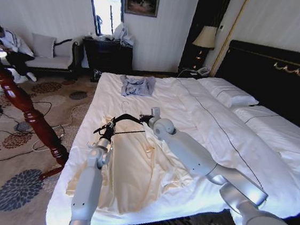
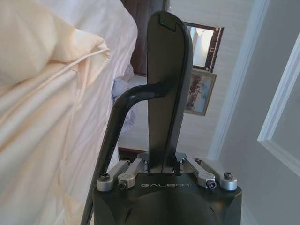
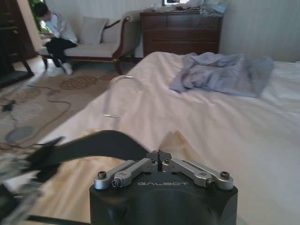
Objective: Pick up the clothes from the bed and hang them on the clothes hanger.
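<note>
- Left gripper (image 1: pixel 106 132) clamped on the hanger (image 1: pixel 126 120), above the clothes (image 1: pixel 133 170) on the bed (image 1: pixel 233 137).
- Right gripper (image 1: pixel 150 117) closed, pinching clothes beside the hanger.
- "GALBOT" readable on both wrists.

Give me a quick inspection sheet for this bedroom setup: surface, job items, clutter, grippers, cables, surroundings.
Surface: bed, white sheets, two pillows, black headboard.
Job's things: cream clothes spread flat near the bed's foot; black clothes hanger at its collar end, silver hook towards the grey-blue garment.
Clutter: small grey-blue garment crumpled farther up the bed.
Grippers: left gripper shut on the hanger's bar; right gripper shut on the hanger's other side.
Cables: black cables trailing over the patterned carpet.
Surroundings: dark red wooden post, sofa, dresser, lamp.
</note>
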### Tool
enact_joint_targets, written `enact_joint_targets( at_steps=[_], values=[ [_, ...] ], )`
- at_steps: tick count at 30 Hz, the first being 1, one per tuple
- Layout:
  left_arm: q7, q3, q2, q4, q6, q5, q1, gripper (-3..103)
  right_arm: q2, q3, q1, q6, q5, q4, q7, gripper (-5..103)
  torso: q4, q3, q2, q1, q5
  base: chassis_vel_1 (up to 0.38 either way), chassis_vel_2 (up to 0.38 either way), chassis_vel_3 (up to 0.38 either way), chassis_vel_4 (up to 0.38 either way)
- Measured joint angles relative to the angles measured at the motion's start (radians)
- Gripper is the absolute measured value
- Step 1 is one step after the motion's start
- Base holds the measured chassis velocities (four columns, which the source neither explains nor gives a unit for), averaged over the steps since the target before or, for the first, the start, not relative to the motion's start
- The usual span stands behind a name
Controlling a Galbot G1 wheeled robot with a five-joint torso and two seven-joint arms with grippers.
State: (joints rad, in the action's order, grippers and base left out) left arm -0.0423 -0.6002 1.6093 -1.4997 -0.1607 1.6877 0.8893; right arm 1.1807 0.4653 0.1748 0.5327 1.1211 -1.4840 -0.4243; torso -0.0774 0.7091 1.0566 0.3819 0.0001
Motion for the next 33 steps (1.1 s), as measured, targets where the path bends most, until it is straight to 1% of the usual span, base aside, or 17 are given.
enact_joint_targets(
  at_steps=[9, 16, 23, 30, 32, 33],
  values=[
    [0.011, 0.053, 0.0, -0.002, -0.001, -0.005, 0.018, 23, 0.032, 0.005, -0.03, 0.0, 0.015, 0.008, 0.004, 0, -0.0005, 0.0, 0.0, 0.0, -0.0001, 0.0, 0.0, 0.0, 0.0],
    [0.023, 0.069, -0.001, 0.002, 0.004, -0.01, 0.009, 23, 0.064, 0.02, -0.041, 0.005, 0.057, -0.003, -0.005, 0, -0.0001, 0.0, 0.0, 0.0, -0.0002, 0.0, 0.0, 0.0, 0.0],
    [0.029, 0.063, -0.001, 0.012, 0.004, -0.004, -0.012, 23, 0.06, 0.026, -0.025, 0.015, 0.106, -0.043, -0.019, 0, -0.0002, 0.0, 0.0, 0.0, -0.0001, 0.0, 0.0, 0.0, 0.0],
    [0.033, 0.056, -0.001, 0.005, 0.0, 0.0, -0.007, 23, 0.051, 0.033, -0.008, 0.021, 0.106, -0.057, -0.018, 0, -0.0003, 0.0, 0.0, 0.0, 0.0, 0.0, 0.0, 0.0, 0.0],
    [0.034, 0.055, -0.001, 0.002, 0.0, 0.001, -0.005, 23, 0.052, 0.034, -0.008, 0.024, 0.113, -0.061, -0.019, -2, -0.0003, 0.0, 0.0, 0.0, -0.0001, 0.0, 0.0, 0.0, 0.0],
    [0.035, 0.055, -0.001, 0.002, 0.0, 0.001, -0.005, 23, 0.052, 0.037, -0.009, 0.025, 0.117, -0.064, -0.019, 3, -0.0003, 0.0, 0.0, 0.0, -0.0001, 0.0, 0.0, 0.0, 0.0]
  ],
)
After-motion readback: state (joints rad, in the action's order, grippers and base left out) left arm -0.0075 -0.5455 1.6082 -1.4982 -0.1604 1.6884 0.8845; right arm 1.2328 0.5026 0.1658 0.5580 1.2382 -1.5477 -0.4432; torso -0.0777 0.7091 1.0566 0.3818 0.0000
